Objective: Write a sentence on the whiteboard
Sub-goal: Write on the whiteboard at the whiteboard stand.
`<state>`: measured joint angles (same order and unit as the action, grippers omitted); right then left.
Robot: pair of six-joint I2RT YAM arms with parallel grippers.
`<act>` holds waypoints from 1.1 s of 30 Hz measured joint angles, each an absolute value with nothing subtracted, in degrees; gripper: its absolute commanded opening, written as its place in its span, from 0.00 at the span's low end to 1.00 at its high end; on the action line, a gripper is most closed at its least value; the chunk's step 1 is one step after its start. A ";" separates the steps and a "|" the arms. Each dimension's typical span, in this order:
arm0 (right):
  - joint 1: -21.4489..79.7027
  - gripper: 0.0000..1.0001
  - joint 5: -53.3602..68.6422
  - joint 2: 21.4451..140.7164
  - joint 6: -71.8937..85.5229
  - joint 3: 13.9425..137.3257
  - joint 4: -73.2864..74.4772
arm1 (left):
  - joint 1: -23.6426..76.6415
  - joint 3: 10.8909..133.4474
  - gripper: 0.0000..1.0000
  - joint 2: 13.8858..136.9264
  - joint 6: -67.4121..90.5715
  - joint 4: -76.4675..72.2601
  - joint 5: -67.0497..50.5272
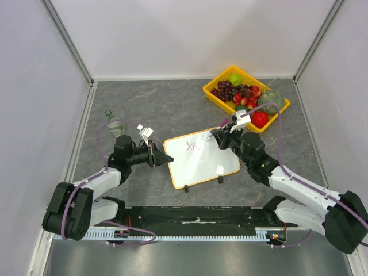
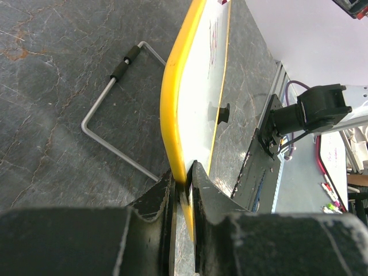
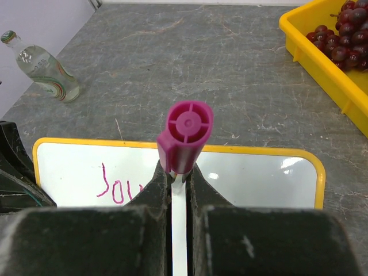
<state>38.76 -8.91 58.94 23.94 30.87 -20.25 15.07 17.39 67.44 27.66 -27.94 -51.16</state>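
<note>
The whiteboard [image 1: 201,167] sits mid-worktop [image 1: 172,103] on its little black feet [image 1: 220,180], right between the two arms. Left pincer [image 2: 184,172] is narrowed down hard on the board's left edge, pinching the yellow frame. Right pincer [image 3: 181,172] is squeezed tight around a magenta marker [image 3: 185,135], cap up, near the board's far edge; its tip is hidden. The sentence [image 3: 118,185] shows just a few pink letters, top left. Fruit tray [image 1: 215,79] is far right, and a glass bottle [image 1: 115,123] stands far left.
</note>
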 measured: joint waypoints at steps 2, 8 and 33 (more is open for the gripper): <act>38.76 0.00 -8.91 58.89 23.94 30.55 -20.62 | 15.07 17.39 0.02 67.44 27.68 -27.94 -51.16; 38.76 0.00 -8.86 57.65 23.94 29.10 -20.93 | 15.07 17.39 0.02 67.44 27.68 -27.94 -51.16; 38.76 0.00 -6.37 53.84 25.34 30.30 -18.81 | 15.07 17.39 0.02 67.44 27.66 -27.97 -51.20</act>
